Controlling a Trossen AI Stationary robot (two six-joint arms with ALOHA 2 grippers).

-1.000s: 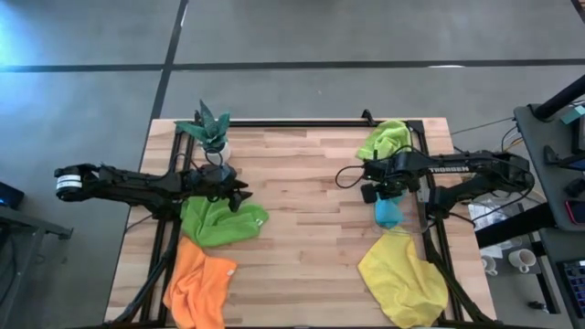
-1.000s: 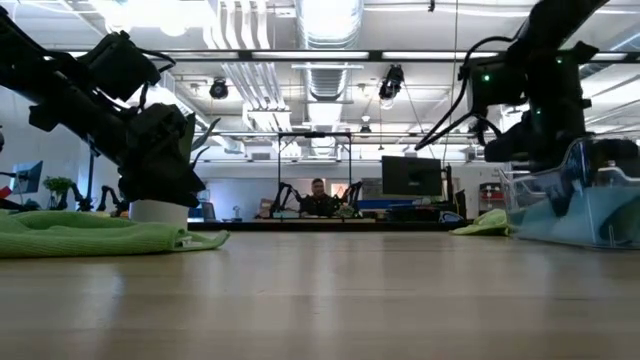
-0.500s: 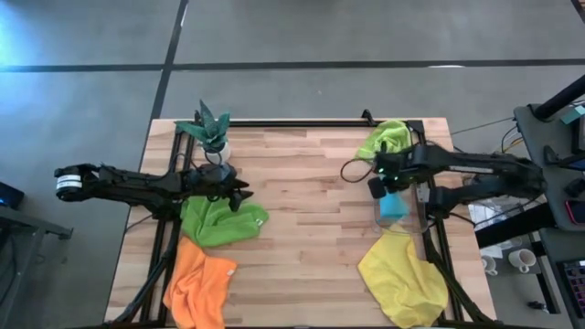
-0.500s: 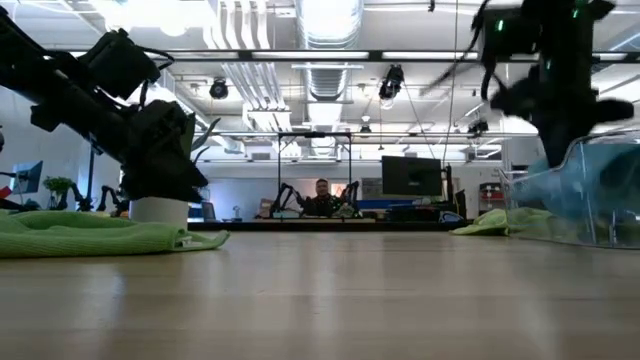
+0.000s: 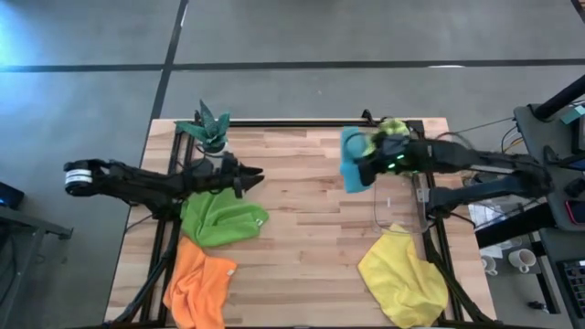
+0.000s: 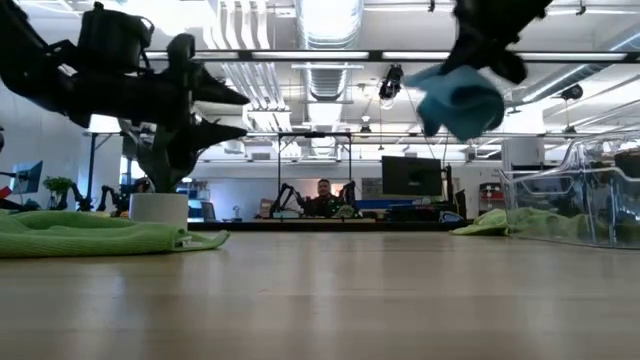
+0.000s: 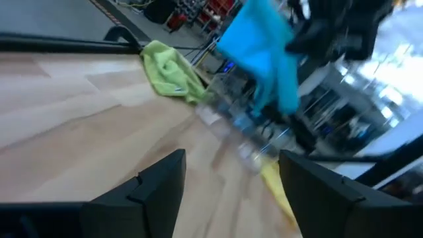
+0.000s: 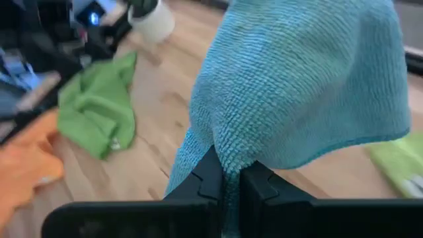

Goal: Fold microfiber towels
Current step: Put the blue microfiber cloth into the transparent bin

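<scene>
A wooden table [image 5: 302,219] seen from above, with two dark robot arms reaching in from either side. At the left, the left gripper [image 5: 251,175] hangs above the tabletop with its fingers spread apart and nothing between them; the darker green towel [image 5: 220,219] lies crumpled on the wood just nearer than it. An orange towel [image 5: 198,285] sits at the near left corner, touching the green one. A small potted plant [image 5: 209,127] stands at the far left corner. Toward the right, the right gripper [image 5: 366,168] is raised off the table with its fingers clamped on the blue towel [image 5: 352,161], which hangs bunched from the fingertips in the air. Behind it, a lime green towel [image 5: 391,134] lies at the far right edge. A clear plastic bin [image 5: 402,203] sits at the right side, and a yellow towel [image 5: 402,272] is spread at the near right corner.
</scene>
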